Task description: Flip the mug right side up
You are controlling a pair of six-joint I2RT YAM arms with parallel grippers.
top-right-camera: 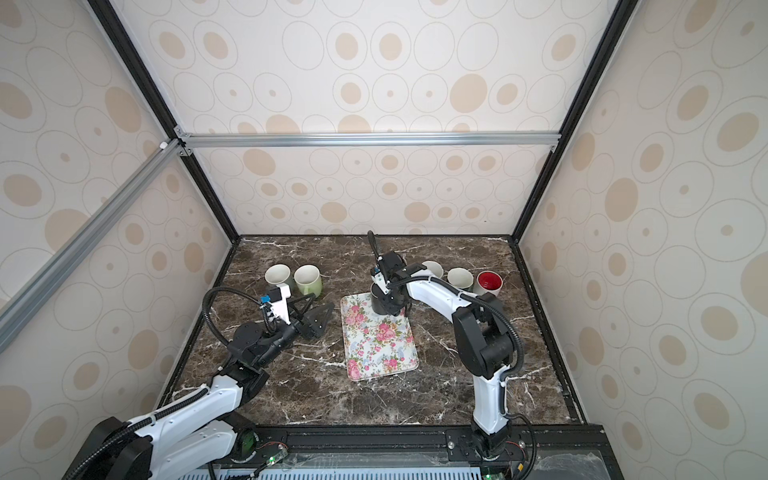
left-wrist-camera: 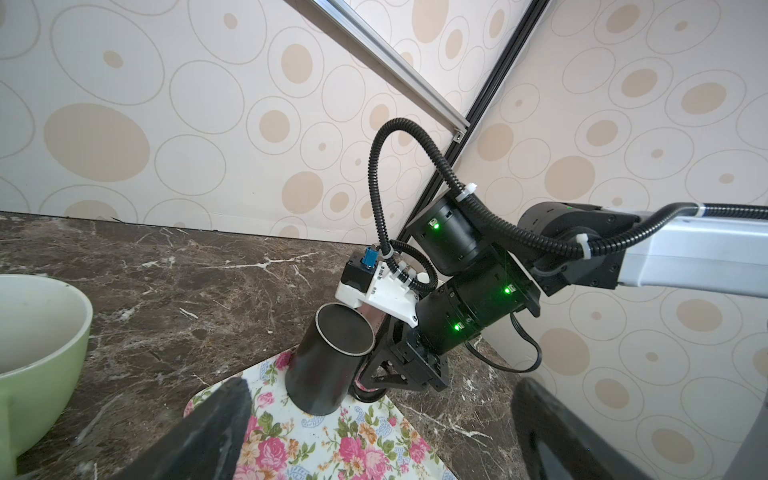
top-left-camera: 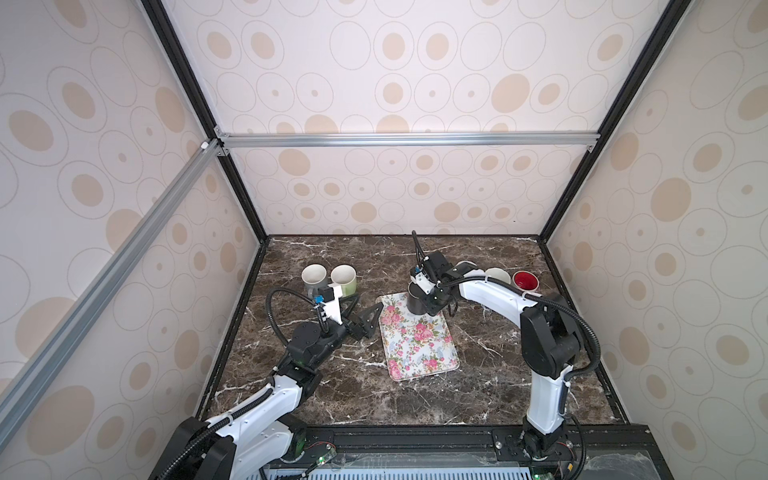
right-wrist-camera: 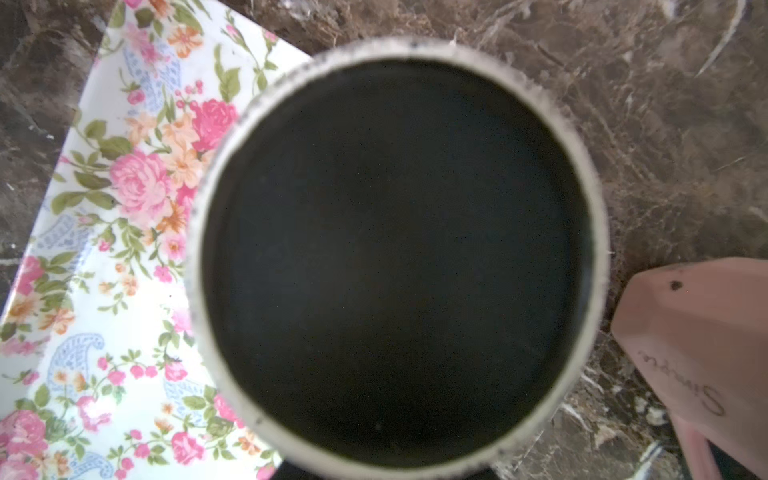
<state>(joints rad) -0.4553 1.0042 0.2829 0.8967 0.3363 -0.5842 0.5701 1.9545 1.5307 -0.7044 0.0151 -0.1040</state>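
1. Mug (top-left-camera: 415,305) stood upside down on the far corner of the floral tray (top-left-camera: 419,345).
2. Right claw (top-left-camera: 433,305) sat just beside it; whether it gripped could not be told.
3. Left claw (top-left-camera: 369,301) hung wide open near the green mug (top-left-camera: 345,279).

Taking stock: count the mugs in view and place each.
6. Back left: grey mug, green mug. On the floral tray: black mug, upside down. Back right: partly hidden mug, white mug, red-lined mug.

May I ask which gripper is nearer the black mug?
Right. The right gripper is beside the black mug; the left gripper is off the floral tray, to its left.
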